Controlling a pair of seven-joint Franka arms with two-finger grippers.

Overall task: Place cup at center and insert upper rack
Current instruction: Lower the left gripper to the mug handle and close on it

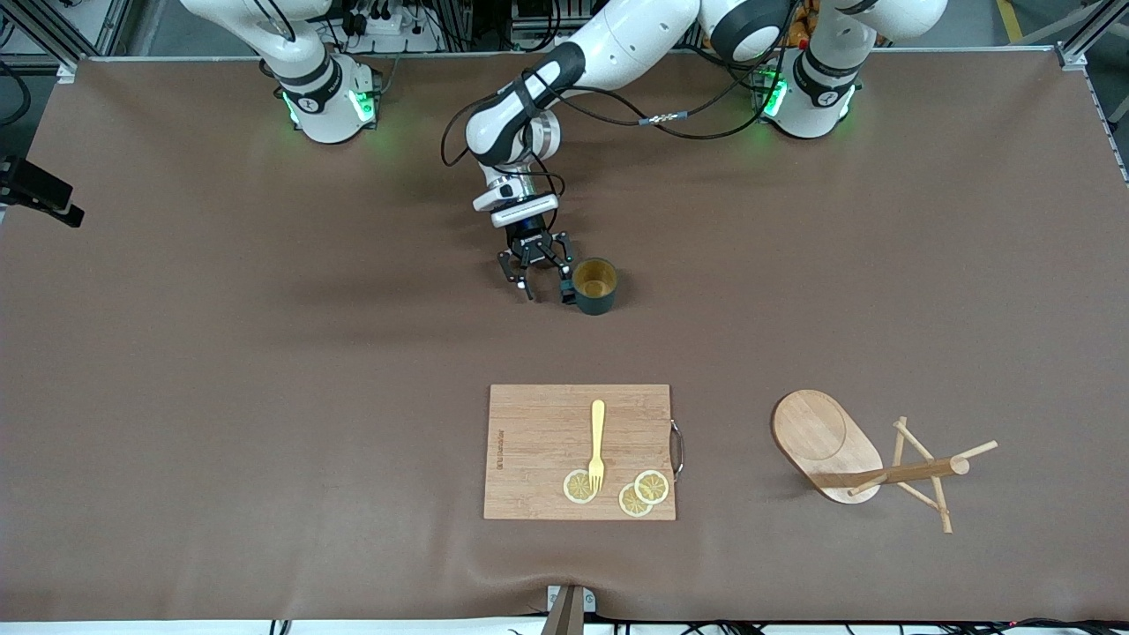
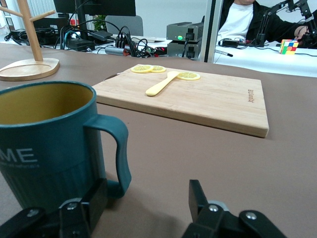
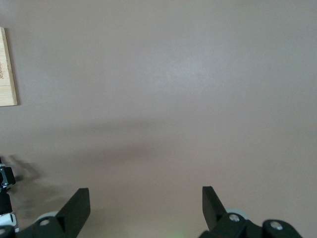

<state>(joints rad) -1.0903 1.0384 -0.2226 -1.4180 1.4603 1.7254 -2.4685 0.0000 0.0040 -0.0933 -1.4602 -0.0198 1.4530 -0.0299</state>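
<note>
The dark teal cup (image 1: 595, 284) (image 2: 44, 148) stands upright on the brown table cover near its middle, its tan inside showing. My left gripper (image 1: 547, 287) (image 2: 147, 203) is low beside the cup, on the side toward the right arm's end, and it is open. The cup's handle (image 2: 116, 153) sits just off one finger (image 2: 94, 201), and nothing is gripped. The upper rack (image 1: 838, 450) (image 2: 29, 44), a light wooden mug tree, stands on its oval base toward the left arm's end. My right gripper (image 3: 146, 203) hangs open over bare table cover.
A wooden cutting board (image 1: 529, 423) (image 2: 223, 101) lies nearer to the front camera than the cup. It carries a yellow fork (image 1: 597, 441) and three lemon slices (image 1: 639, 491). The mug tree stands beside the board's metal handle (image 1: 676, 448).
</note>
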